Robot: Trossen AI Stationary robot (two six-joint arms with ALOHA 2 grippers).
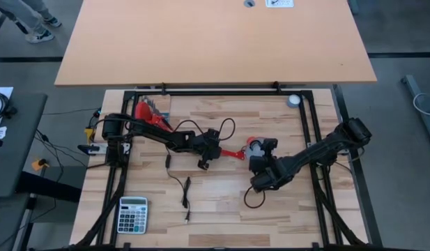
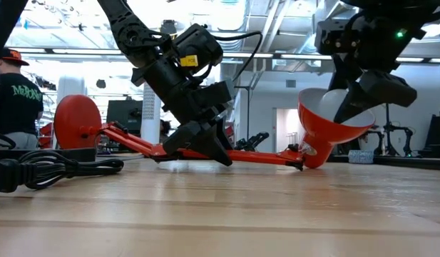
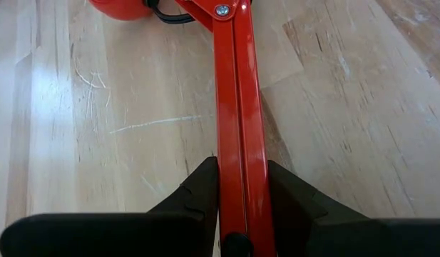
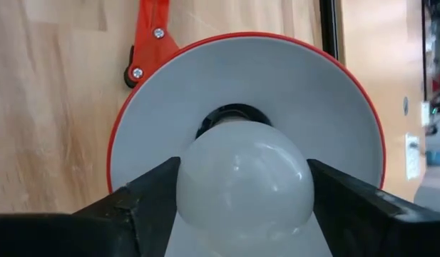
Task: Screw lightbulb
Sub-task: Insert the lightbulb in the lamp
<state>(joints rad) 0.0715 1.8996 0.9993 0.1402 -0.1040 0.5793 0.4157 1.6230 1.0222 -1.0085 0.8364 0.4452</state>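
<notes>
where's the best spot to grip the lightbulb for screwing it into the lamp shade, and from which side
Grip the lightbulb across its widest round part, coming straight in through the open mouth of the red lamp shade. Its screw end points into the dark socket, so only the dome is reachable. The right end effector holds it this way; the left end effector clamps the lamp arm.

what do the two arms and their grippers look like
Both arms are dark, jointed and boxy, each ending in two black wedge-shaped fingers. The left arm carries a yellow label and a looping black cable near the wrist; its gripper has matte black fingers. The right arm shows a small green light in the low view; its gripper has similar broad black fingers.
</notes>
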